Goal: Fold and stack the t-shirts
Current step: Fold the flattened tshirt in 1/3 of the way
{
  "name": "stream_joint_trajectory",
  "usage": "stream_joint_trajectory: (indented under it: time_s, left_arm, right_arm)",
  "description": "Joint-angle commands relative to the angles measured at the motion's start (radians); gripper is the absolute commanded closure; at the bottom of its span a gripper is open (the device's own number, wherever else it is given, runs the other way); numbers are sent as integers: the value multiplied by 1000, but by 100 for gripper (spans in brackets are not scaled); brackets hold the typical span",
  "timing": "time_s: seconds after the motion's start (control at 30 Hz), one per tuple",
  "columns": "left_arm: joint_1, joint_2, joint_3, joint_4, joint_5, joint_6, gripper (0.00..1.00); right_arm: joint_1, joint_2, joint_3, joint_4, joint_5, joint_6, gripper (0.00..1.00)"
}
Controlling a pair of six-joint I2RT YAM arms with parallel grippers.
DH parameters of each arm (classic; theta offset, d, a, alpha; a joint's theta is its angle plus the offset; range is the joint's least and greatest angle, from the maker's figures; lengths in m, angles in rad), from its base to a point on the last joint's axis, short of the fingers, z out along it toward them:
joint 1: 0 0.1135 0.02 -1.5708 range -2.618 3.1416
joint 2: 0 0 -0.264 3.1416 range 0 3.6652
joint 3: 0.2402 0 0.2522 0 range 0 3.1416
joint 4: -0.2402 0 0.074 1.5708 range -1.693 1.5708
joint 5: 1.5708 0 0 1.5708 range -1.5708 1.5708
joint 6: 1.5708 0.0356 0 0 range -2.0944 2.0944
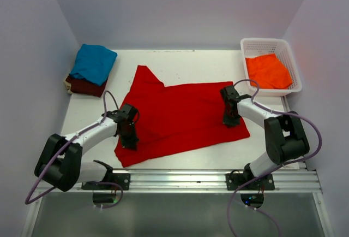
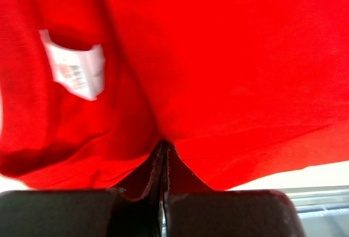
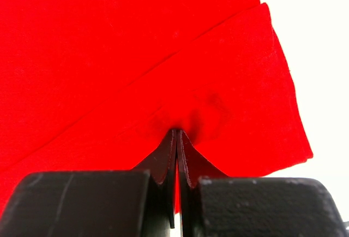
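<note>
The bright red t-shirt (image 1: 182, 114) lies spread over the middle of the table, one sleeve pointing to the back left. My left gripper (image 1: 130, 138) is shut on its near left edge, and the cloth (image 2: 229, 73) bunches at the closed tips (image 2: 163, 145); a white label (image 2: 73, 70) shows to the left. My right gripper (image 1: 231, 119) is shut on the shirt's right edge, where the folded cloth (image 3: 163, 57) puckers at the tips (image 3: 177, 132). A folded teal blue t-shirt (image 1: 94, 62) rests on a dark maroon one (image 1: 84, 87) at the back left. The orange t-shirt (image 1: 267, 70) lies in the basket.
The white lattice basket (image 1: 297, 81) stands at the back right corner. A metal rail (image 1: 218, 178) runs along the table's near edge by the arm bases. White walls close in the left, back and right sides.
</note>
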Motion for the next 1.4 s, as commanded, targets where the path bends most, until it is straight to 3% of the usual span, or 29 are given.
stream_joint_trajectory:
  time_s: [0.0, 0.2, 0.27, 0.33, 0.43, 0.5, 0.6, 0.67, 0.73, 0.77, 0.83, 0.97, 1.13, 1.23, 1.37]
  left_arm:
    - [14, -1, 49, -75, -56, 32, 100]
    - [13, -102, 241, -74, -163, 126, 100]
    - [14, -131, 328, 0, -199, 161, 73]
    - [17, -128, 373, 104, -232, 163, 42]
    - [34, -88, 339, 326, -222, 156, 27]
    - [51, -30, 347, 450, -225, 155, 26]
    - [111, 212, 440, 526, -176, 193, 27]
    - [149, 327, 571, 514, -161, 218, 31]
    - [181, 481, 658, 506, -101, 241, 37]
    - [192, 519, 720, 505, -95, 241, 39]
    - [224, 587, 741, 560, 17, 241, 44]
    - [246, 585, 749, 646, 18, 236, 44]
    - [266, 593, 759, 617, 71, 192, 46]
    - [260, 495, 628, 644, 146, 146, 55]
    - [215, 285, 417, 650, 139, 132, 55]
  right_arm:
    - [1, -1, -17, -76, 30, -1, 100]
    - [1, -107, -22, -51, -30, -47, 100]
    - [1, -174, -13, -30, -99, -80, 99]
    - [1, -232, 13, -10, -137, -100, 66]
    - [1, -271, 81, -2, -174, -123, 42]
    - [1, -288, 141, 4, -167, -134, 40]
    - [1, -271, 213, 10, -174, -145, 41]
    - [3, -251, 239, 10, -184, -142, 49]
    - [1, -239, 265, 30, -199, -146, 64]
    - [1, -231, 268, 44, -202, -145, 81]
    - [3, -204, 290, 52, -234, -146, 90]
    - [3, -190, 317, 27, -268, -150, 90]
    - [9, -257, 244, 42, -289, -148, 88]
    - [10, -300, 204, 78, -305, -145, 88]
    - [24, -293, 182, 130, -381, -166, 83]
